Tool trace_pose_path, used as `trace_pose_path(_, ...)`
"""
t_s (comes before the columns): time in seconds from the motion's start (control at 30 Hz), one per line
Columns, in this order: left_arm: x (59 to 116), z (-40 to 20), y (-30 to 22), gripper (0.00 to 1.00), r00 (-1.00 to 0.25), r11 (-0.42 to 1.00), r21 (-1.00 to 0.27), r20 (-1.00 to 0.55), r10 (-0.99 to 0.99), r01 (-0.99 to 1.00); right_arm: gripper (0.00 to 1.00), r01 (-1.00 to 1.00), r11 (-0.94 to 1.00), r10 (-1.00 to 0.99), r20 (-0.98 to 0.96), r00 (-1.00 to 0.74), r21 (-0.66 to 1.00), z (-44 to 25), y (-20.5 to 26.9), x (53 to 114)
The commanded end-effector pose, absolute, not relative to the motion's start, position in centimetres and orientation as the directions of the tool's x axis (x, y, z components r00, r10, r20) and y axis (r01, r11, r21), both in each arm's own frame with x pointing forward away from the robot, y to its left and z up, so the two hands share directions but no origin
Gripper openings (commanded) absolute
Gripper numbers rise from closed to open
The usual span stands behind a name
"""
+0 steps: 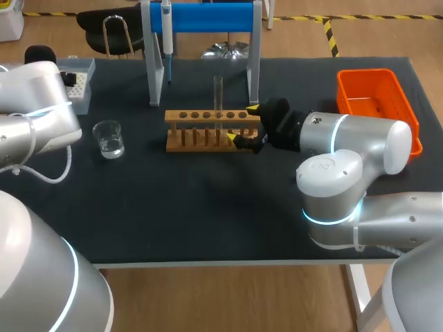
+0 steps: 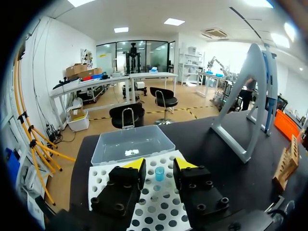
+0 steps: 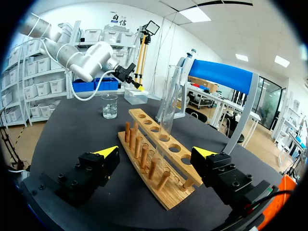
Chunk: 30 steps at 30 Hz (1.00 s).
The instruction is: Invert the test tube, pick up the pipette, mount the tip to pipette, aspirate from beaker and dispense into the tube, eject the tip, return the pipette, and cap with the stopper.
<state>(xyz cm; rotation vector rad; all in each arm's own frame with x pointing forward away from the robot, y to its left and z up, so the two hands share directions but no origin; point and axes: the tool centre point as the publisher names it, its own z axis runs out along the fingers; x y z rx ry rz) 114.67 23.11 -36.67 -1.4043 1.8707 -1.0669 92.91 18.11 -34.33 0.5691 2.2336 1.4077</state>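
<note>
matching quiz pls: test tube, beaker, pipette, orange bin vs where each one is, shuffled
1. clear glass test tube
2. small clear glass beaker
3. white and blue pipette
4. orange plastic bin

A. hanging on blue-topped stand
B. far right of black table
C. upright in wooden rack
D. alone, left of rack

Pairs: 1-C, 2-D, 3-A, 4-B

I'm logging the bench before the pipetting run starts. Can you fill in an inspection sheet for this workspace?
Surface: black table, no spill seen.
Job's things: test tube upright in wooden rack; beaker holds clear liquid; pipette hangs on blue stand; tip box, one blue tip seen; stopper not seen.
Clutter: orange bin; clear tray.
Grippers: left gripper open over tip box; right gripper open at rack's end.
Cables: white cable looped near beaker.
Surroundings: nothing seen reaching over the table.
</note>
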Motion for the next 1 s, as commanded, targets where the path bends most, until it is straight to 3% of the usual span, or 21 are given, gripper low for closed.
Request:
trace_pose_path(0.03, 114.85, -36.75, 23.17, 0.34, -0.297, 0.136, -0.849, 0.026, -0.955, -0.511, 1.00, 0.112, 0.401, 0.552, -0.142, -0.821, 0.909, -34.21, 18.05, 92.91)
trace_pose_path(1.0, 114.60, -36.73, 23.12, 0.32, -0.295, 0.143, -0.848, 0.017, -0.955, -0.511, 1.00, 0.112, 0.401, 0.552, -0.142, -0.821, 0.909, -34.21, 18.05, 92.91)
